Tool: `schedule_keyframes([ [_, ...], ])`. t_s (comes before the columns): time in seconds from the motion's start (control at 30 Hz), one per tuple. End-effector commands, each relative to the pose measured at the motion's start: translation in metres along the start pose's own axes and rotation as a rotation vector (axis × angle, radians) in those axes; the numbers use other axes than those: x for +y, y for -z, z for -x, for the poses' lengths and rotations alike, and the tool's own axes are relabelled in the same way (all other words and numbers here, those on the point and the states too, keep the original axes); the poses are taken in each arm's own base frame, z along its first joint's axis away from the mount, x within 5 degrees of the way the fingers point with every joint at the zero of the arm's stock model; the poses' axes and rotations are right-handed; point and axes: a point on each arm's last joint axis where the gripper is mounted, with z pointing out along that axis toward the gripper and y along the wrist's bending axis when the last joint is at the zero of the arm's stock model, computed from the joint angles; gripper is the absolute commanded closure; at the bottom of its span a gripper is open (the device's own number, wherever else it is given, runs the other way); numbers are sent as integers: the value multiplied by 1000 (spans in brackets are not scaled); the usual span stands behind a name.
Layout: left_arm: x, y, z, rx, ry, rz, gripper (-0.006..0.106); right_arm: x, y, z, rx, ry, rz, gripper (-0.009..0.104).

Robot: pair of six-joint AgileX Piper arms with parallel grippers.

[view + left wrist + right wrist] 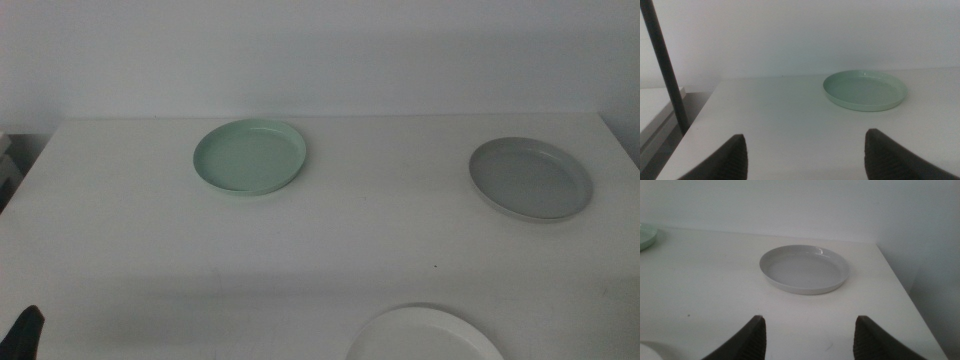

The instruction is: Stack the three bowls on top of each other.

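The tabletop (pixel 330 240) is plain white, with no pattern on it. One bowl (pixel 250 157) is a pale mint green all over, inside and on its rim. A second bowl (pixel 531 178) is a flat mid grey with a slightly lighter rim edge. The third bowl (pixel 425 336) is white, nearly the same tone as the surface under it. The left hand (pixel 805 155) and right hand (pixel 810 337) have dark, almost black fingers with a fine ribbed texture. A black pole (pixel 665 65) stands beside the left hand. The wall (pixel 320 50) behind is plain off-white.
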Motion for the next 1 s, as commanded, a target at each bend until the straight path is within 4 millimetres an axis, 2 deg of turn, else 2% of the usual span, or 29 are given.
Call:
schedule_keyframes([
  [0.0,-1,2,10,-98,11,-10,23,-1,6,19,-110,11,-15,50],
  [0.23,-1,2,10,-98,11,-10,23,-3,6,62,-25,-46,-2,50],
  [0.3,-1,2,10,-98,11,-10,23,-3,0,76,2,-91,-1,50],
  [0.37,-1,2,10,-98,11,-10,23,-5,-11,97,47,-167,-5,50],
  [0.5,-1,2,10,-98,11,-10,23,-9,-24,131,95,-119,-28,50],
  [0.63,-1,2,10,-98,11,-10,23,-8,-38,157,214,-121,-12,50],
  [0.83,-1,2,10,-98,11,-10,23,17,-61,187,342,-81,151,50],
  [0.97,-1,2,10,-98,11,-10,23,41,-78,190,478,-61,243,50],
])
